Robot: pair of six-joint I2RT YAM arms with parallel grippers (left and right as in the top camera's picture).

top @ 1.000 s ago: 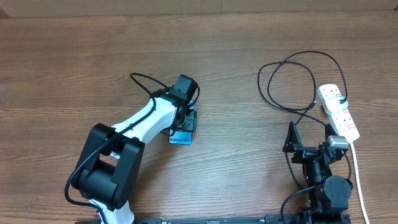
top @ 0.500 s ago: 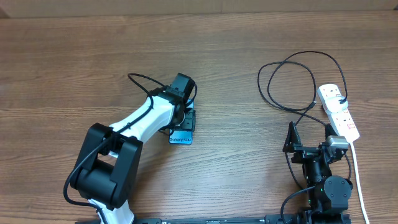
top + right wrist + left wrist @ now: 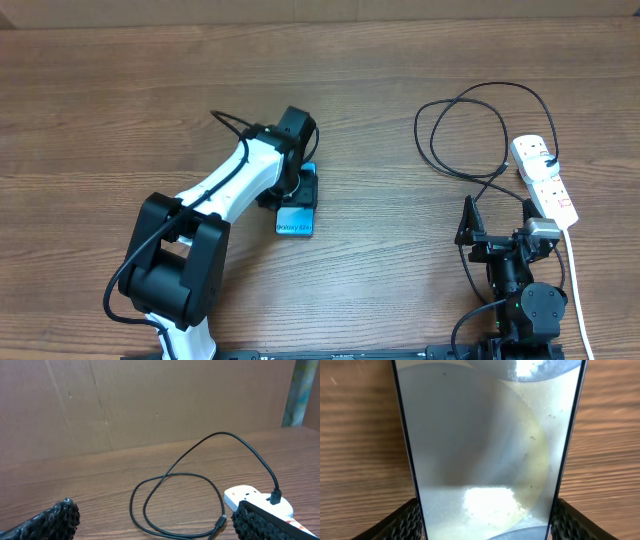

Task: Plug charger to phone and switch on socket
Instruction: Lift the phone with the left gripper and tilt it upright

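Left arm (image 3: 215, 195) reached out, left jaws closed on the phone (image 3: 296, 218); right arm (image 3: 515, 275) folded, right jaws wide apart.

Left arm: dark shoulder block sits to the near left of the phone. The white forearm slants up and right toward it. The dark wrist hangs directly over the phone's middle, pointing down. Left wrist view: ribbed black pads (image 3: 407, 520) bear on the phone's two long edges, one per side.
Right arm: folded compactly, well to the right of the phone, wrist raised and pointing away from its base. Its pads (image 3: 60, 515) sit at the two lower corners of the right wrist view, spread fully.
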